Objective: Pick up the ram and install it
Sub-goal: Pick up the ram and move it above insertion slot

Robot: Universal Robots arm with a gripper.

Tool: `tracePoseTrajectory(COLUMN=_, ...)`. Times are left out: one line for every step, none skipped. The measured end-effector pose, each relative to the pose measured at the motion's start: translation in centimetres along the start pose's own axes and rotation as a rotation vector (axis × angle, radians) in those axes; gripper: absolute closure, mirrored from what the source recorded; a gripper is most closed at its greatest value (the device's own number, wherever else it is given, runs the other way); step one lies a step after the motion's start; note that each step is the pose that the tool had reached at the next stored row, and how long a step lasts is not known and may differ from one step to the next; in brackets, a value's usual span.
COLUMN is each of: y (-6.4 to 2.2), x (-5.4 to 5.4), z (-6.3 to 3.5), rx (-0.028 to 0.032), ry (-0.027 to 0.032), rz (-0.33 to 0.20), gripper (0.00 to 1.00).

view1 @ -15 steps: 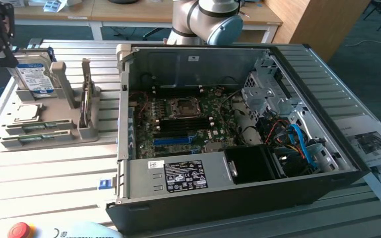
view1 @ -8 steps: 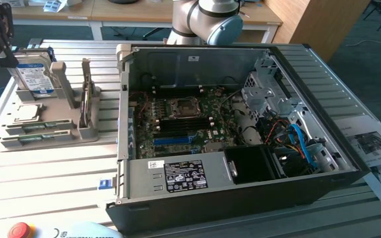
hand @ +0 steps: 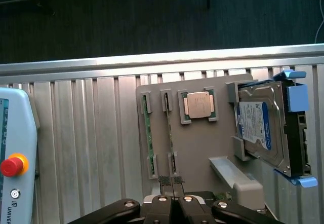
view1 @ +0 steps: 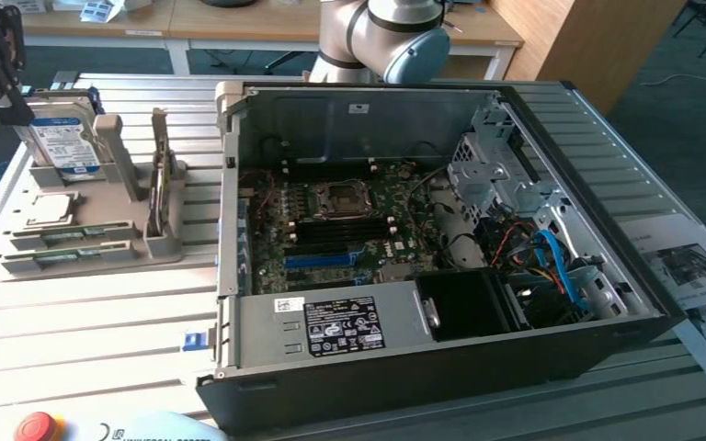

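The arm's fingers [hand: 164,180] are pressed together, holding nothing, above a grey holder [hand: 202,153] on the slatted table [hand: 91,148]. Two green ram sticks [hand: 148,135] stand on edge in its slots, side by side, beside a processor [hand: 199,105] and a hard drive [hand: 255,127]. An open computer case [view1: 451,276] sits to the exterior view's right of the holder

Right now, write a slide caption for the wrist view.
Shut tool by one ram stick in the grey holder, beside processor and hard drive.
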State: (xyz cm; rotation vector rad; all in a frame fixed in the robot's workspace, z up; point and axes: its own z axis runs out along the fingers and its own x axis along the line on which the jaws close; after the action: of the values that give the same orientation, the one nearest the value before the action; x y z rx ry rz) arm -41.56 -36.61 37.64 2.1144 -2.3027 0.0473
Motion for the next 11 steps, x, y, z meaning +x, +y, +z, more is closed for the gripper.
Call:
tracePoseTrajectory(y=0.0, x=0.0, z=0.0, rx=0.0, ry=0.0, rz=0.0, gripper=0.9)
tracePoseTrajectory(y=0.0, x=0.0, z=0.01, rx=0.0001, ry=-0.0001, rz=0.0, gripper=0.9)
tracePoseTrajectory(y=-0.01, x=0.0, z=0.05, rx=0.0001, ry=-0.0001, rz=0.0, gripper=0.9)
tracePoseTrajectory(y=0.0, x=-0.01, z=0.13, rx=0.0002, ry=-0.0001, rz=0.0, gripper=0.9)
tracePoseTrajectory(y=0.0, x=-0.01, z=0.24, rx=0.0, ry=-0.0001, rz=0.0, gripper=0.9)
tracePoseTrajectory(y=0.0, x=-0.01, z=0.4, rx=0.0, ry=0.0, rz=0.0, gripper=0.9)
tracePoseTrajectory(y=0.0, x=-0.02, z=0.49, rx=0.0001, ry=0.0, rz=0.0, gripper=0.9)
tracePoseTrajectory(y=0.0, x=-0.02, z=0.48, rx=-0.0001, ry=0.0, rz=0.0, gripper=0.9)
tracePoseTrajectory(y=0.0, x=-0.02, z=0.49, rx=0.0, ry=0.0, rz=0.0, gripper=0.9)
tracePoseTrajectory(y=0.0, x=-0.02, z=0.49, rx=-0.0001, ry=0.0, rz=0.0, gripper=0.9)
tracePoseTrajectory(y=0.01, x=-0.02, z=0.49, rx=0.0, ry=0.0, rz=-0.002, gripper=0.9)
